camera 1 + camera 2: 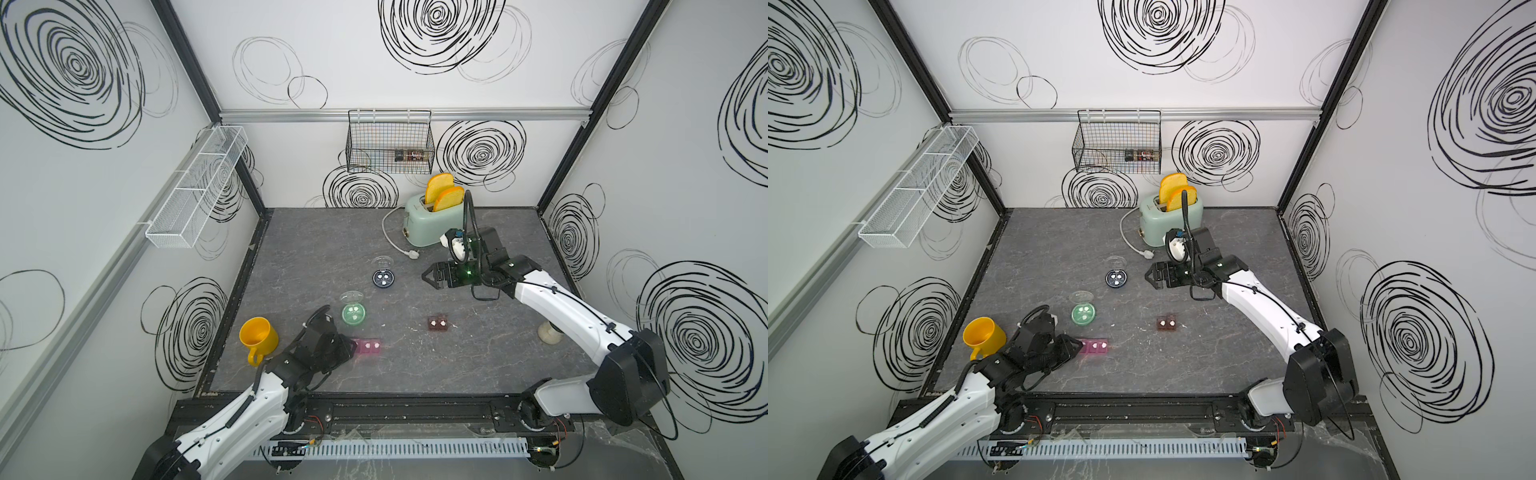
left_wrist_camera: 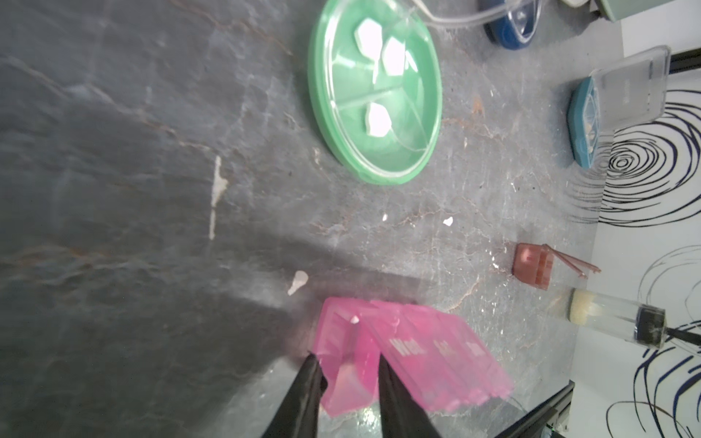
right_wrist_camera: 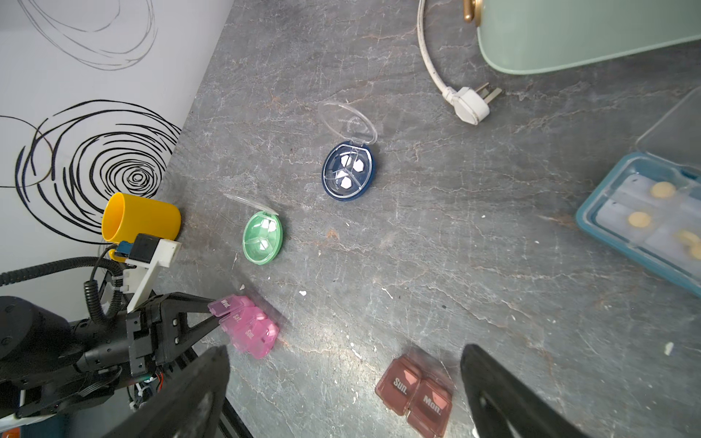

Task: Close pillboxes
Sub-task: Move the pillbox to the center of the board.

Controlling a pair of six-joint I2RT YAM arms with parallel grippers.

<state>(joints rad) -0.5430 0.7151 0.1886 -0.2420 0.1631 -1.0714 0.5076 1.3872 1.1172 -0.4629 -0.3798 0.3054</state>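
Note:
The pink pillbox point(image 1: 368, 345) point(image 3: 248, 328) lies near the front left. My left gripper point(image 1: 353, 345) point(image 2: 347, 356) is shut on its end cell marked Wed point(image 2: 404, 347). The round green pillbox point(image 1: 354, 313) point(image 2: 375, 94) and the round navy pillbox point(image 1: 383, 278) point(image 3: 348, 170) stand with clear lids raised and white pills showing. The brown pillbox point(image 1: 438, 323) point(image 3: 415, 394) sits mid-table. My right gripper point(image 1: 426, 277) point(image 3: 343, 352) hangs open right of the navy one, holding nothing. The clear-blue pillbox point(image 3: 645, 223) point(image 2: 584, 121), lid up, shows only in the wrist views.
A yellow mug point(image 1: 258, 338) stands just left of my left arm. At the back, the mint toaster point(image 1: 432, 220) trails its cord and plug point(image 1: 409, 254) toward the navy box. A small clear tube point(image 1: 549, 332) stands beside my right arm. Wire baskets hang on the walls.

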